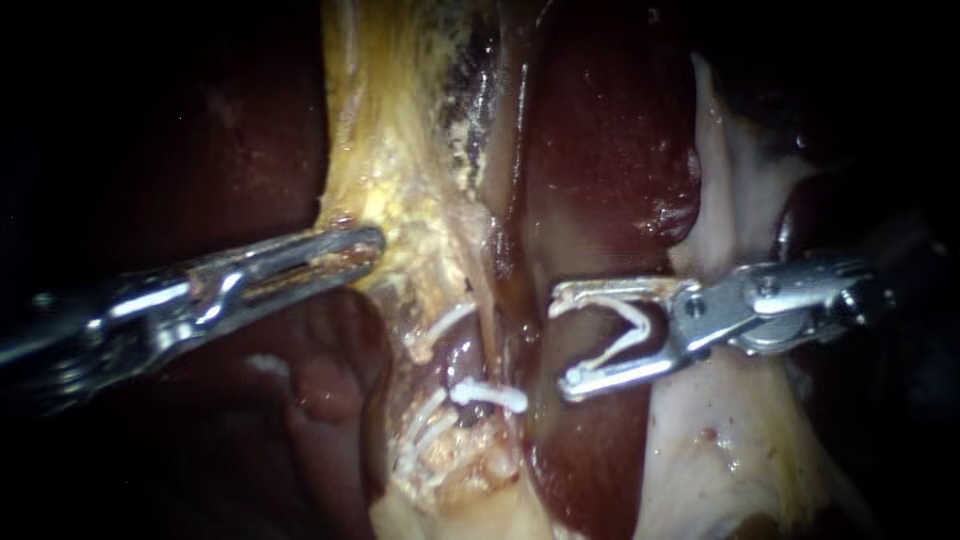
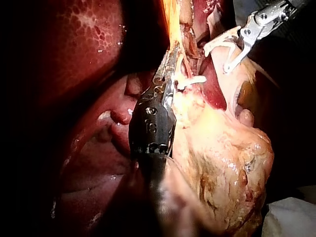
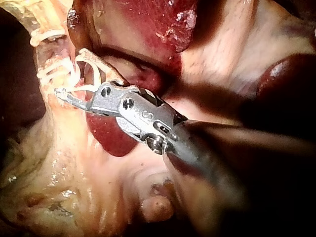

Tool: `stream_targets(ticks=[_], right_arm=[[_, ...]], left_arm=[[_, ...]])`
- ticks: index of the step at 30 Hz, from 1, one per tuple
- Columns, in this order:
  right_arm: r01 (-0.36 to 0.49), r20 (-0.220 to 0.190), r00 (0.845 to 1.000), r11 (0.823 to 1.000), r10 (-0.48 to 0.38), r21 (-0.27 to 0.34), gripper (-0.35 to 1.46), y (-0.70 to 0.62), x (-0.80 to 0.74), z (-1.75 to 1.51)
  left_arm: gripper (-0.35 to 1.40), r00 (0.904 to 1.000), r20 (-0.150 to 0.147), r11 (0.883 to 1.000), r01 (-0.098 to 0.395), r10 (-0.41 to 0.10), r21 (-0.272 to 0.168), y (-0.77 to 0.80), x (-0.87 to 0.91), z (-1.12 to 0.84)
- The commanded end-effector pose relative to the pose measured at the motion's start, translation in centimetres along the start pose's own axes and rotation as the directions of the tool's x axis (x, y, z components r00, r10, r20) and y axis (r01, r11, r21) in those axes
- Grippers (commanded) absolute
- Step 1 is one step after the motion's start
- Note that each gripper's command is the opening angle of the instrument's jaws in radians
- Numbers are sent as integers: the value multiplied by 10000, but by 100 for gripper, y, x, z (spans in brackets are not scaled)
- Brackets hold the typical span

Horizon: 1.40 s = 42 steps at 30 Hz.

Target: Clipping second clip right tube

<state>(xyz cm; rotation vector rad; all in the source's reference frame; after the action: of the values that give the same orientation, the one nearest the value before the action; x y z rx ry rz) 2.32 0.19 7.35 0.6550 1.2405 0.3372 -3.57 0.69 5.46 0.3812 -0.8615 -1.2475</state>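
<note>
The right instrument (image 1: pixel 565 342) has its jaws wide apart, with an open clip (image 1: pixel 622 345) seated between them, its two legs lying against both jaws. Just ahead of the jaw tips, not yet between them, runs the right tube (image 1: pixel 493 350). A fitted clip (image 1: pixel 490 395) crosses it near the lower jaw's tip. Beyond the tube, the left instrument (image 1: pixel 370 245) has its jaws closed on the edge of the yellow tissue (image 1: pixel 400 180). Dark liver (image 1: pixel 600 150) lies behind the right jaws.

Dark surroundings, white cloth (image 2: pixel 292 220) corner
</note>
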Motion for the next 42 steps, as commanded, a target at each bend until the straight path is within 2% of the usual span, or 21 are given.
stream_targets(ticks=[1, 4, 8, 14, 21, 29, 30, 31, 34, 36, 42], right_arm=[[-247, 95, 9996, 9997, 247, 25, 60, 0, -4, 4], [-836, 350, 9959, 9965, 835, 10, 60, 3, -14, 16], [-1427, 390, 9890, 9898, 1427, -27, 60, 9, -24, 32], [-1556, 492, 9865, 9877, 1560, -127, 59, 18, -33, 51], [-1576, 501, 9861, 9873, 1584, -197, 58, 26, -31, 67], [-1633, 457, 9856, 9866, 1631, 6, 53, 26, -27, 81], [-1688, 457, 9846, 9856, 1686, 14, 49, 26, -27, 81], [-1681, 434, 9849, 9858, 1677, 39, 34, 26, -28, 79], [-1689, 704, 9832, 9856, 1683, 14, -35, 24, -29, 71], [-1753, 820, 9810, 9844, 1757, -113, -35, 25, -30, 69], [-2150, 802, 9733, 9765, 2153, -126, -35, 24, -31, 69]], left_arm=[[-35, 9999, 103, 10000, 89, -89, 9, -3, -4, -3], [-35, 9998, 173, 10000, 77, -77, 36, -11, -8, -10], [-35, 9998, 180, 10000, 88, -88, 18, -14, -8, -12], [-35, 9998, 185, 10000, 86, -86, 13, -14, -7, -12], [-35, 9998, 199, 10000, 96, -96, -12, -18, -7, -13], [-35, 9997, 208, 10000, 94, -94, -23, -19, -5, -12], [-35, 9997, 209, 10000, 94, -94, -24, -19, -5, -12], [-35, 9997, 209, 10000, 94, -93, -24, -19, -5, -12], [-35, 9997, 213, 10000, 93, -92, -28, -19, -5, -12], [-35, 9997, 214, 10000, 94, -93, -31, -20, -4, -12], [-35, 9997, 215, 9999, 95, -94, -33, -20, -4, -12]])
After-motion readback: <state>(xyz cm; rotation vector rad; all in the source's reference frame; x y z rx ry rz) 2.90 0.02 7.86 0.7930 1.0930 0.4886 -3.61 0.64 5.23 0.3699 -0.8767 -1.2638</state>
